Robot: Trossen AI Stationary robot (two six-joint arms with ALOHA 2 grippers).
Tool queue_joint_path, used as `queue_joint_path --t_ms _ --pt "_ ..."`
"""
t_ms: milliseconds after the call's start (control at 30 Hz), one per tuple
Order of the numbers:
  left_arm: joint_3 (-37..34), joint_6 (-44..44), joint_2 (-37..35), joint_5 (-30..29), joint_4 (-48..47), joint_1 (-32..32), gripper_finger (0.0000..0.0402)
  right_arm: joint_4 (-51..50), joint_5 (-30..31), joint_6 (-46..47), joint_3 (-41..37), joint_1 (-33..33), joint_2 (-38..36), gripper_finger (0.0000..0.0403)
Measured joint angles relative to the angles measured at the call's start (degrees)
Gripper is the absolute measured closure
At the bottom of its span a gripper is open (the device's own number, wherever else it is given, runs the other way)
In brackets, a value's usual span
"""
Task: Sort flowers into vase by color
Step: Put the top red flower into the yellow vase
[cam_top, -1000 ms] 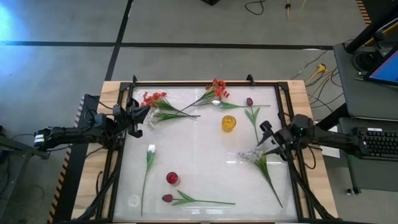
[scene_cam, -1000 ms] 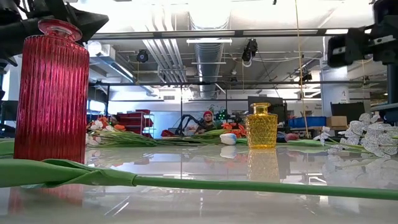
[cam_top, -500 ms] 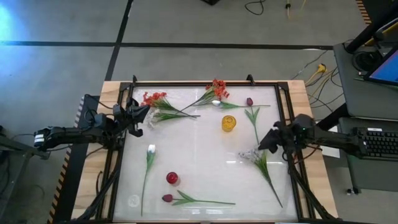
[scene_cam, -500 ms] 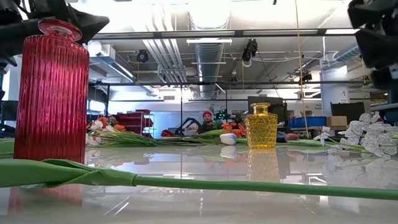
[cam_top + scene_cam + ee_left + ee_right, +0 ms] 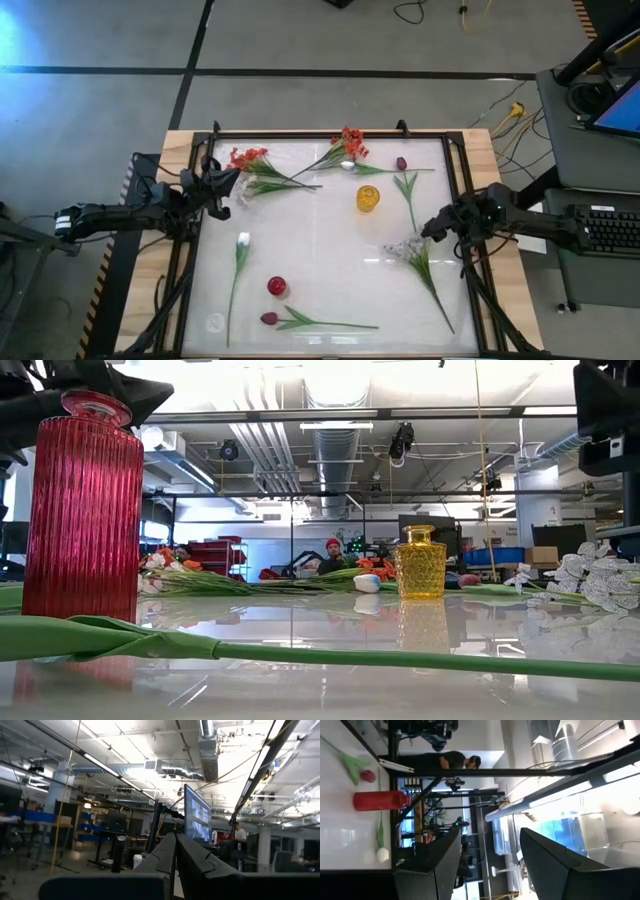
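The right gripper (image 5: 432, 229), fingers parted and empty, has risen a little and turned, staying just beside the white spray (image 5: 405, 249) (likely lining up a pick). Left gripper (image 5: 222, 185) waits clenched far across from the spray; no flower is in the yellow vase (image 5: 367, 198).

From down at bench level the red vase (image 5: 83, 510) hides whatever stands behind it, the right arm is cut off at the frame's top corner, and the far orange-red blossoms (image 5: 376, 567) blur into a smudge.
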Motion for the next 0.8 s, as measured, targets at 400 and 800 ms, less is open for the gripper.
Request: queue_joint_path --t_ms 400,800 --pt "-0.01 -3.05 0.39 0.06 2.7 -0.01 0.0402 12.98 17.16 53.38 0.02 0.03 2.97 0.0204" --pt "-0.01 -2.32 0.47 -2.3 2.84 -0.02 0.0402 -10.86 36.23 84.41 18.78 -0.13 21.04 0.0204"
